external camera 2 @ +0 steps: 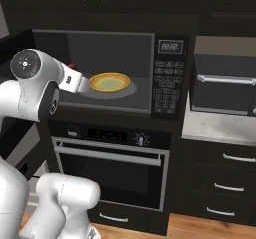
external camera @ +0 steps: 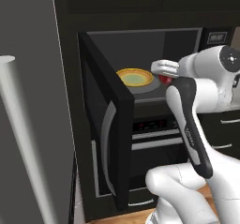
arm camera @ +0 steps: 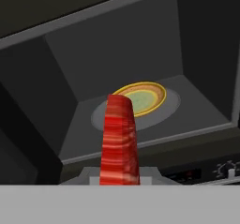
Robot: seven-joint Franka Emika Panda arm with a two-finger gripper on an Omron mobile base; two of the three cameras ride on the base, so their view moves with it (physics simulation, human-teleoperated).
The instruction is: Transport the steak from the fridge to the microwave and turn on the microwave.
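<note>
the red steak (arm camera: 120, 141) stands on edge at the mouth of the open black microwave (external camera 2: 165, 78), its door (external camera: 105, 120) swung wide, short of the yellow plate (external camera 2: 109, 82) on the turntable.

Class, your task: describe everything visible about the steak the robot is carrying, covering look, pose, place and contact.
The steak is a small flat piece of red meat with paler streaks, seen edge-on and standing upright in the shut gripper. It hangs in front of the open microwave, short of the yellow plate on the turntable inside. In the left base view a red sliver peeks past the hand.
</note>
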